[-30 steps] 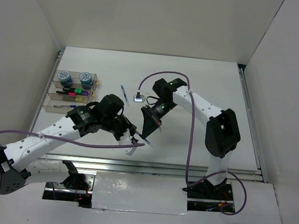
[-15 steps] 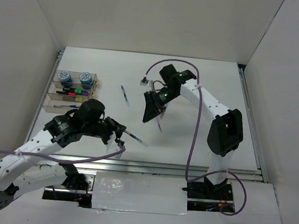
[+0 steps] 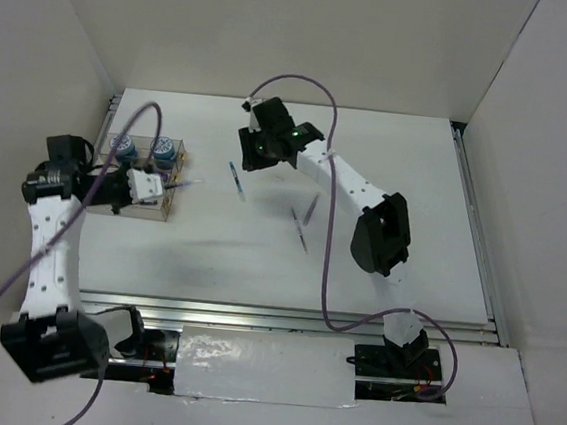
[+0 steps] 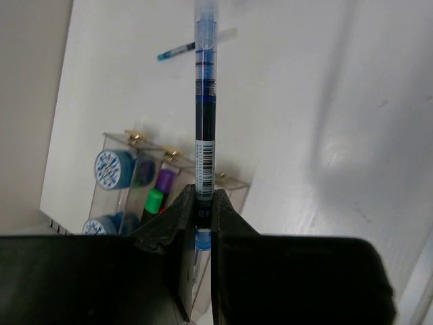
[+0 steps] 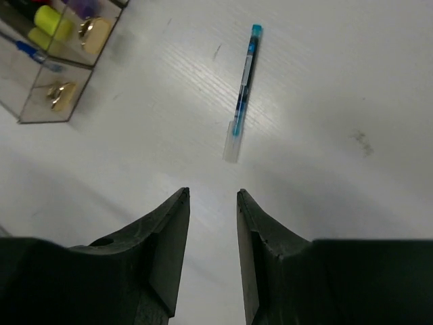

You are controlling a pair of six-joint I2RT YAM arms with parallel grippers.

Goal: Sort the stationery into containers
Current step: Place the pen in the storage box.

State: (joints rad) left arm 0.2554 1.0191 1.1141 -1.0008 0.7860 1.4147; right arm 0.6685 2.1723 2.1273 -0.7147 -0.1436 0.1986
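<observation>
My left gripper (image 4: 204, 193) is shut on a thin blue pen (image 4: 204, 122) that sticks out ahead of the fingers. In the top view this gripper (image 3: 152, 185) hovers at the clear organizer box (image 3: 117, 171), over its right end. The box (image 4: 128, 196) holds two blue-white tubs (image 4: 111, 169) and highlighters with green (image 4: 154, 200) and purple caps. My right gripper (image 5: 212, 193) is open and empty, above the table just short of a blue pen (image 5: 243, 88). From above, that gripper (image 3: 252, 154) is just behind this pen (image 3: 234, 180).
Another thin pen (image 3: 302, 230) lies mid-table. The box corner (image 5: 57, 74) with a yellow cap (image 5: 51, 20) shows at the top left of the right wrist view. White walls enclose the table on three sides. The right arm's purple cable arcs over the far side.
My left arm has swung left and back to the organizer box, carrying the pen. My right arm has moved away from mid-table toward the far side, just short of the lying pen.
</observation>
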